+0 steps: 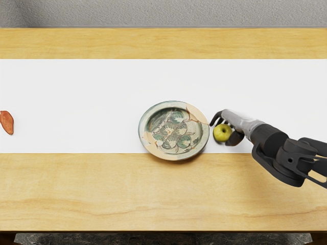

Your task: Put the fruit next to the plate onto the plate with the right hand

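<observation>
The desk [153, 194] is pale wood with a long, even grain, and it fills nearly the whole view from left to right. A wide white strip [76, 102] runs across its middle from one edge of the view to the other, leaving a band of bare wood along the far side and a broader one along the near side. Beyond the far edge lies a narrow grey, rough-looking band [163, 13]; whether it is wall or floor cannot be told. Under the near edge a dark mottled surface [163, 239] shows.

At the far left, on the strip and cut by the edge of the view, lies a small orange-red thing [6, 122], well apart from everything else. Near the middle sits the plate [144, 127], round, with a green and brown pattern and a pale rim; its near edge reaches just over the strip onto the wood. Just beside the plate's right rim, on the strip, rests the fruit [222, 132], small, round and yellow-green.

The right hand [232, 125] is still open around the fruit: dark fingers [216, 119] arch beyond its far side and the thumb [236, 139] is at its near right. Its arm [286, 153], grey then black, comes in from the right edge
</observation>
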